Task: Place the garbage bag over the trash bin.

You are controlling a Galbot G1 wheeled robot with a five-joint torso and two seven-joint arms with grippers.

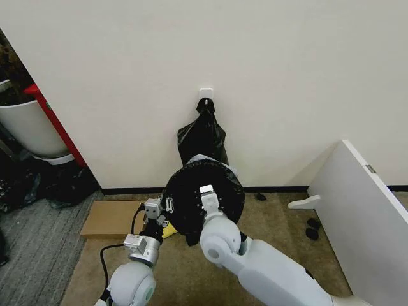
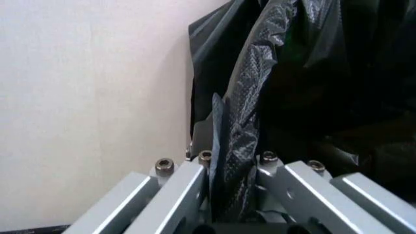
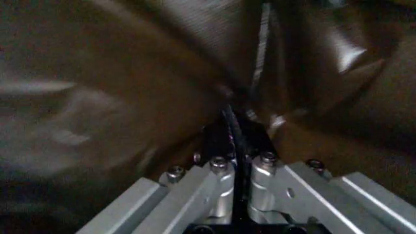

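Note:
The garbage bag [image 1: 191,191] is spread as glossy black film over the round mouth of the trash bin, whose pale far rim [image 1: 203,159] peeks out at the back. My left gripper [image 1: 166,206] is at the bin's left rim, shut on a crinkled fold of the bag [image 2: 237,141]. My right gripper [image 1: 206,190] is over the middle of the bin's mouth, pinching a thin edge of the bag [image 3: 235,122] between its shut fingers [image 3: 221,168]. The bin's body is hidden under the bag and my arms.
A knotted bundle of black bags [image 1: 203,135] hangs from a white wall hook just behind the bin. A flat cardboard sheet [image 1: 111,218] lies on the floor to the left. A large white tub with a red frame [image 1: 29,124] stands far left, and a leaning white board [image 1: 363,204] is on the right.

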